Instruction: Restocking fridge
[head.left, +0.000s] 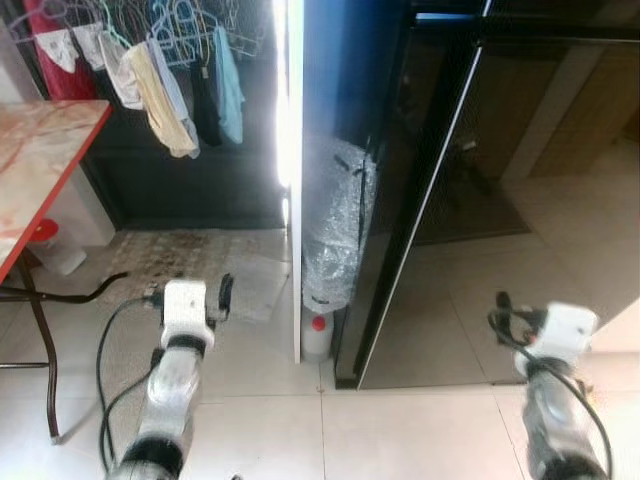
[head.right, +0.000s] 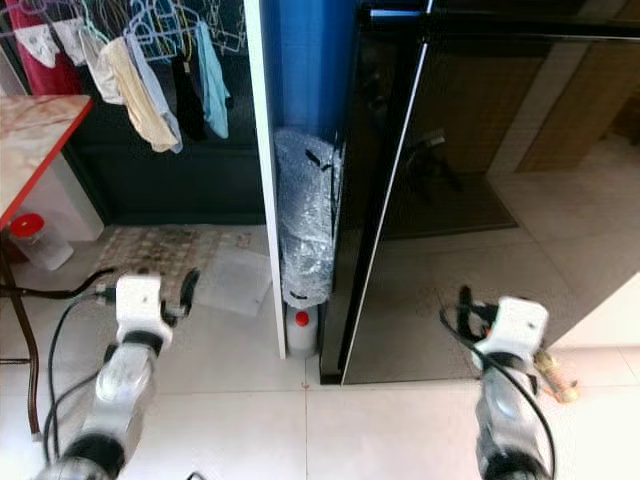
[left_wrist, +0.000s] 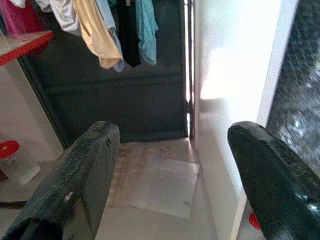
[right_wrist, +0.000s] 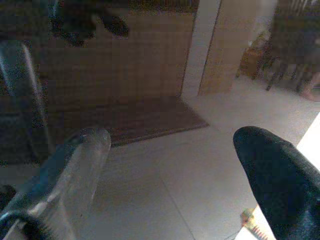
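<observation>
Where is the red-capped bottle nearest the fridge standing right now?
In the left eye view, the bottle stands on the floor left of the fridge, beneath the bubble-wrapped bundle and beside the white panel.

One glossy black fridge (head.left: 500, 200); one bubble-wrapped bundle (head.left: 338, 225); two red-capped plastic containers (head.left: 317, 335) (head.left: 50, 245); one red-edged worktop (head.left: 35, 160).

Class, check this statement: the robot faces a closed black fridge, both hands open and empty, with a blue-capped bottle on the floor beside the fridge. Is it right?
One detail is wrong: the bottle has a red cap, not blue, as the left eye view shows. The rest holds: the black fridge is closed, and the left hand and right hand are open and empty.
</observation>
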